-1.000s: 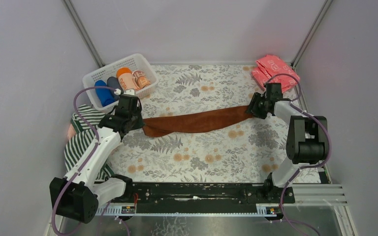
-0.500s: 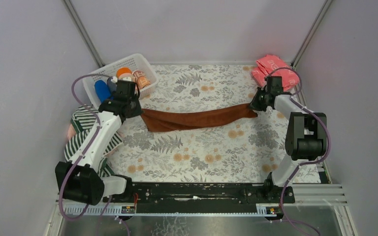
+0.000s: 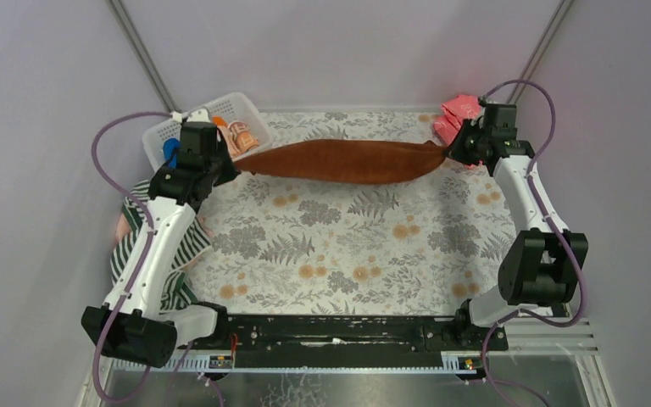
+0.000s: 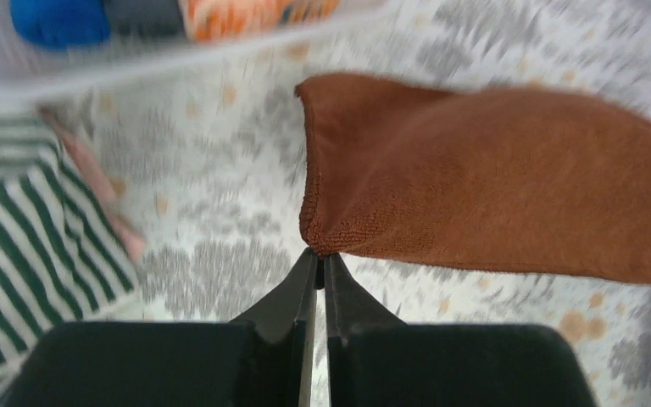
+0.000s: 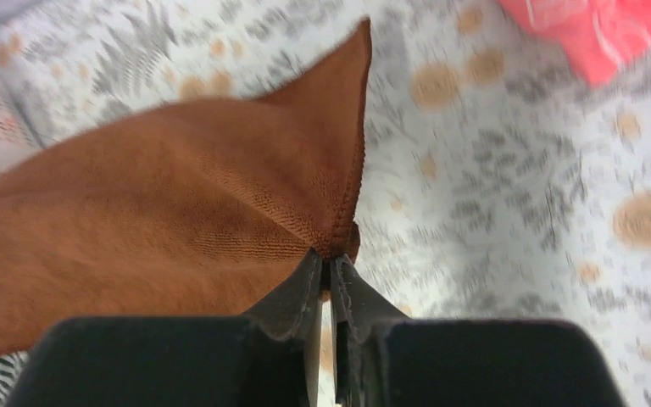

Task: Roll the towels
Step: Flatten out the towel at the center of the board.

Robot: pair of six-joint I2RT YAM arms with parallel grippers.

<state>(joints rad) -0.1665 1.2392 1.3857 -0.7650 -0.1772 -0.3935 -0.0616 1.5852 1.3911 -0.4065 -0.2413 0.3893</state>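
Basket (image 3: 159, 134) holds rolled towels (image 3: 240, 133) — left pincer (image 4: 320, 259), right pincer (image 5: 331, 264) both clamp rust-brown towel (image 3: 347, 161).

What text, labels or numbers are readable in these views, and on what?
Nothing reads legibly.
Pink packets: pale markings, too blurred to read.
Patterned roll in the white basket: orange print, no letters made out.
Striped towel: only stripes in view.
Rust-brown towel: plain.

Floral table (image 3: 347, 246) bears basket (image 3: 159, 136), pink packets (image 3: 456, 108), striped towel (image 3: 121, 254).
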